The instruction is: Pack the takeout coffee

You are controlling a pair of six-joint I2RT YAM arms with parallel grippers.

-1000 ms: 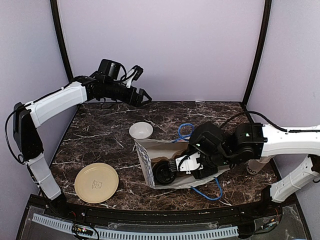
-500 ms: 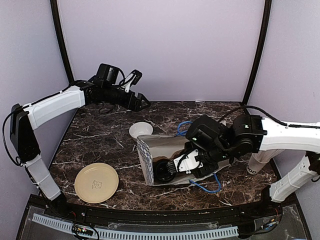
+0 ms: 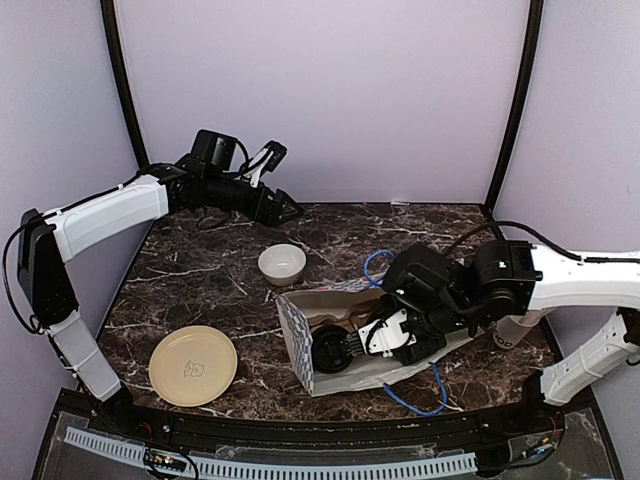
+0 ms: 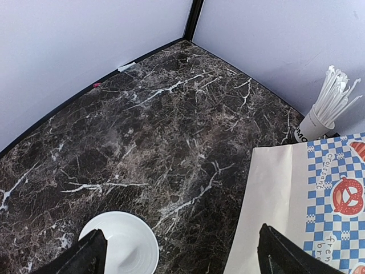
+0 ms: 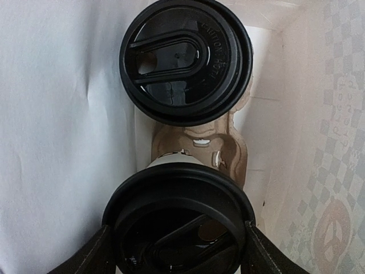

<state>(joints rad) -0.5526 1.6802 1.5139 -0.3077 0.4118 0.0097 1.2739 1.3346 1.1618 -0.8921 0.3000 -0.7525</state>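
Now the right gripper (image 5: pixel 177 234), pinching the lidded cup (image 5: pixel 181 212) inside the bag (image 5: pixel 51 114), should seat it snugly beside the other cup (image 5: pixel 185 60); the left gripper (image 4: pixel 181 242) hangs spread.

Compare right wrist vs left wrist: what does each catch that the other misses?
Right wrist only: two black-lidded cups with a brown carrier between them, the far cup free, the near cup clamped by the right hand. Left wrist only: white bowl, cup of sticks, marble table. Both: the paper bag, inside versus outside.
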